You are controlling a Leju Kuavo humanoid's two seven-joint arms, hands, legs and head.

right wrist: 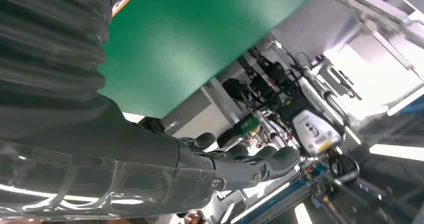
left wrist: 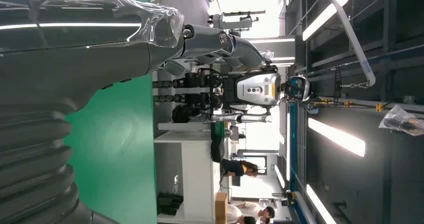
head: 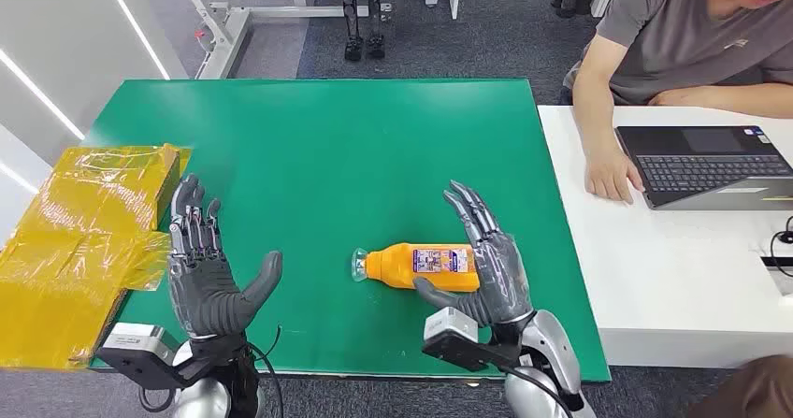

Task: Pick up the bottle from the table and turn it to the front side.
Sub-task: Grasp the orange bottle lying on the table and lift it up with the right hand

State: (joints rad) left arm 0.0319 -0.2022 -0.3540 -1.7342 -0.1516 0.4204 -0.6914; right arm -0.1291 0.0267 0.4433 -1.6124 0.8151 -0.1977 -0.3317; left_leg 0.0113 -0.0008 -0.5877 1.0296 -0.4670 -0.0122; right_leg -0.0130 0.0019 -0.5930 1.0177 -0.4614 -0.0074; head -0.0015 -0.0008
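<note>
- Your right hand (head: 482, 264) hovers above the lying bottle (head: 418, 264), fingers spread, not clamped.
- Left hand (head: 208, 273) hovers spread, holding nothing.
- Lifting off the tabletop (head: 346, 156) and turning remain.

The bottle (head: 421, 264) lies on its side on the table (head: 327, 156), below the right robot hand (head: 486, 264), well right of the left robot hand (head: 208, 268).
</note>
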